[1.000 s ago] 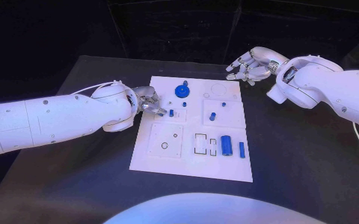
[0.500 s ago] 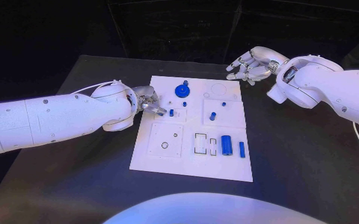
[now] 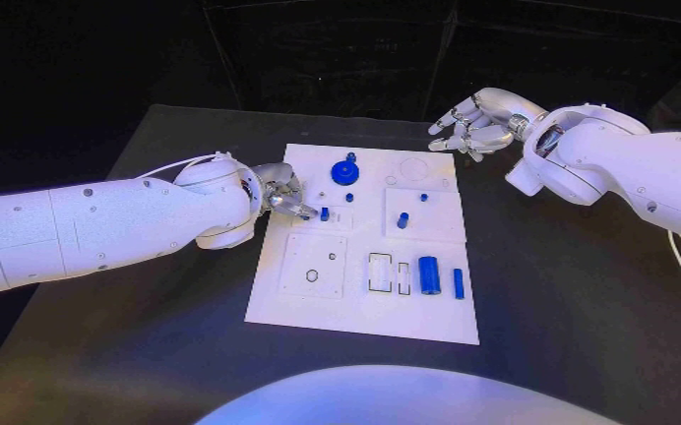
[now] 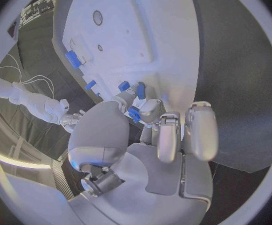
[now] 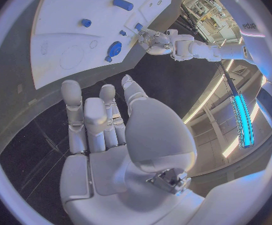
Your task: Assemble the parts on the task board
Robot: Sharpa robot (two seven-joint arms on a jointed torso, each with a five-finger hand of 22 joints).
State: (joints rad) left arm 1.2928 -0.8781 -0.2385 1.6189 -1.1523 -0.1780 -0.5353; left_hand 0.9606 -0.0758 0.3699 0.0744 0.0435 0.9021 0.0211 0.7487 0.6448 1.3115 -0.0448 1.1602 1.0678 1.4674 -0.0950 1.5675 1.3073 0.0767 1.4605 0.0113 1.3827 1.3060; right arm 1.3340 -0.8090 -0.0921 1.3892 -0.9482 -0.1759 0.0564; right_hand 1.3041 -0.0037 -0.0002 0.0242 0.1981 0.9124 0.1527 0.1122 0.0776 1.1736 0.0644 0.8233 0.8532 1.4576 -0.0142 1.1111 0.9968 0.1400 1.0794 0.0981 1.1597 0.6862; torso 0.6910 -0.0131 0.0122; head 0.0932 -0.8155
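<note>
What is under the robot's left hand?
Under the left hand is the white task board, with a small blue part at its fingertips. What lies directly beneath the palm is covered.

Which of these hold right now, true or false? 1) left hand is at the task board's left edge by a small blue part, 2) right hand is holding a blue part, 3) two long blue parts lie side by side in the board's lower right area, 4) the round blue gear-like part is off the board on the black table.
1) True. The left hand is at the left edge of the task board, its fingertips at a small blue part.
2) False. The right hand hangs off the board's far right corner, fingers apart, holding nothing.
3) True. Two long blue parts lie parallel there.
4) False. The round blue part sits on the board near its far edge.
</note>
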